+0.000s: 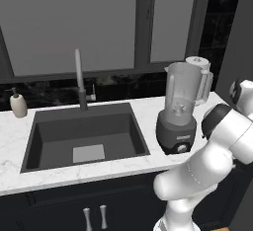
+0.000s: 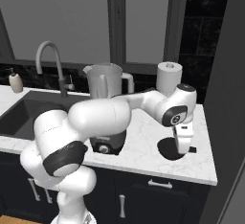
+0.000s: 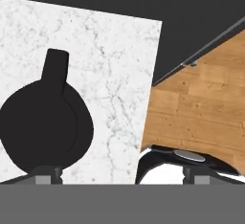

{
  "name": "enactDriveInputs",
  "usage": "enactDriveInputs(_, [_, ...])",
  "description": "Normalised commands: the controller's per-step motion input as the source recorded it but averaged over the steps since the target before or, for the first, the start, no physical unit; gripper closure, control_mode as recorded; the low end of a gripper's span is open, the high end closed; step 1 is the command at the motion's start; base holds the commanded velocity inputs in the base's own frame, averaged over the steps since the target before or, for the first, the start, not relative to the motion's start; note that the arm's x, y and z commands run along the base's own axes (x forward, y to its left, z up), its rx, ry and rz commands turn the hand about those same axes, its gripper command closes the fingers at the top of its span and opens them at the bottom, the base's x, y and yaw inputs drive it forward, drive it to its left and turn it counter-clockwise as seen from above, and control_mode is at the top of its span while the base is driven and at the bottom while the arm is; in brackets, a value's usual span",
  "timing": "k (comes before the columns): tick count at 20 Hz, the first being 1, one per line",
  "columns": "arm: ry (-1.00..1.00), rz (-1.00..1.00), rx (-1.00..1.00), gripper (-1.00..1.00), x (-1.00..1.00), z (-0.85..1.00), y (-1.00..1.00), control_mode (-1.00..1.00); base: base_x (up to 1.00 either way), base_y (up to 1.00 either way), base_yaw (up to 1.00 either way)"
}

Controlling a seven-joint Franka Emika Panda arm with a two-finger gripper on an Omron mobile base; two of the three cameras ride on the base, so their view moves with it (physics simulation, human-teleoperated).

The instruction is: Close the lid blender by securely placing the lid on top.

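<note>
a: what does the room look like?
b: a white marble counter (image 1: 143,107) runs under tall grey windows (image 1: 74,22), with black tile behind. a dark sink (image 1: 84,136) is sunk into it, a curved faucet (image 1: 79,79) at its back and a beige soap bottle (image 1: 19,104) to its left. the cabinets (image 2: 158,194) below are dark, and the hand view shows a wood floor (image 3: 206,108).
a: and the blender (image 1: 180,109)?
b: it stands open-topped right of the sink, a white cylinder (image 2: 169,77) behind it.
a: the lid (image 2: 172,149)?
b: it lies flat on the counter near the right end, well apart from the blender.
a: the gripper (image 2: 184,147)?
b: it points down just over the lid, fingers spread wide, holding nothing.
</note>
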Motion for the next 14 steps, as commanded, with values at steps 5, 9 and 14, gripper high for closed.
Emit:
enactDriveInputs(5, [0.0,0.0,0.0,-1.0,0.11,-0.23,-0.17,-1.0,0.0,0.0,0.0])
enactDriveInputs(9, [0.0,0.0,0.0,-1.0,0.09,-0.15,-0.21,-1.0,0.0,0.0,0.0])
enactDriveInputs(14, [0.0,0.0,0.0,-1.0,0.22,-0.13,-0.02,-1.0,0.0,0.0,0.0])
